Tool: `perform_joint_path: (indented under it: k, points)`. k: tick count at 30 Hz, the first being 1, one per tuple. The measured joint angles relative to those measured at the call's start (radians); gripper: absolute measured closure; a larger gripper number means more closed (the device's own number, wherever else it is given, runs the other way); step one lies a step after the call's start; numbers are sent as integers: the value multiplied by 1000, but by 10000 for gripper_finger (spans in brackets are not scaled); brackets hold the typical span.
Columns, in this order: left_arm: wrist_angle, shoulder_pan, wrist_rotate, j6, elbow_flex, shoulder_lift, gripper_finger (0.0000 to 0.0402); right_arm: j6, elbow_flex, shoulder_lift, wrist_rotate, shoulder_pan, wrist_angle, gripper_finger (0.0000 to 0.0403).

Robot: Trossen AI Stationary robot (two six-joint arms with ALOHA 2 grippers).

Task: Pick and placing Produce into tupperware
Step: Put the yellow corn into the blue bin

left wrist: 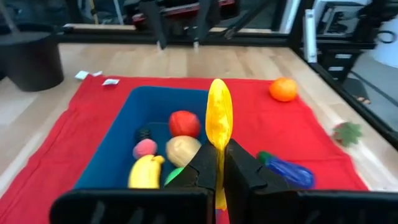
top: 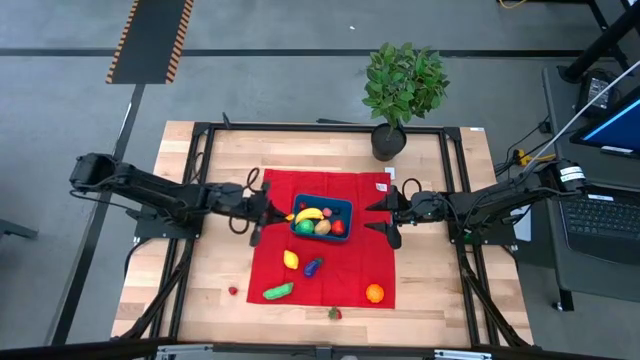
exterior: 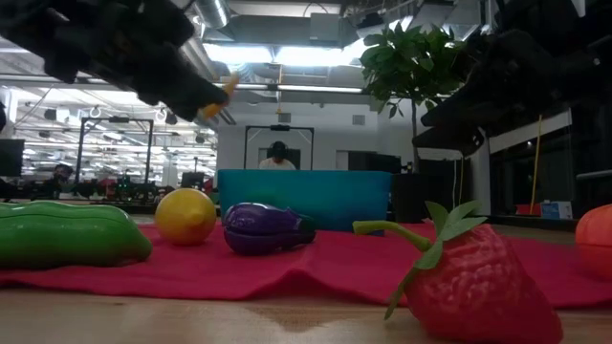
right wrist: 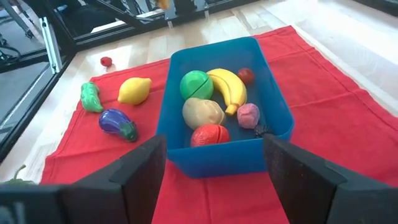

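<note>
- High view: you had the tupperware at the centre of the frame on the red cloth, already holding a banana, a green piece, a tan piece and a red one. Your left gripper sat just left of the container and the right gripper just right of it. Below the container, a lemon, an eggplant, a cucumber and an orange lay loose on the cloth; a strawberry and a small red piece lay on the bare wood of the table. I judged you roughly half done, with six pieces left plus the one you were carrying.
- Low view: the cucumber, lemon, eggplant and strawberry filled the lower frame in front of the container, none of them in it yet.
- Left wrist view: your left gripper was clamped on a slim yellow produce piece, held upright over the near rim of the container at centre frame; it was not yet released.
- Right wrist view: your right gripper's fingers stood wide apart and empty at the bottom of the frame, facing the container's near wall.
</note>
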State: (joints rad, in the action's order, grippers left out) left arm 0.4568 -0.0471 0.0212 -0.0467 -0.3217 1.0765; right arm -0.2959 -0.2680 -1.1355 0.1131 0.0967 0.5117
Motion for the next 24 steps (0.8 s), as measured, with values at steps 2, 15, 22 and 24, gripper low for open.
perform_joint_path:
  k: [2,15,22,24]
  points:
    - [0,16,0,0,-27,45,396,14,0,0,0,0,0,136]
    - [-323,88,32,97,-383,354,394,13,0,0,0,0,-9,136]
    - [-581,92,34,193,-605,501,394,16,0,0,0,0,-23,136]
    - [-629,97,34,214,-654,541,392,17,0,0,0,0,-26,136]
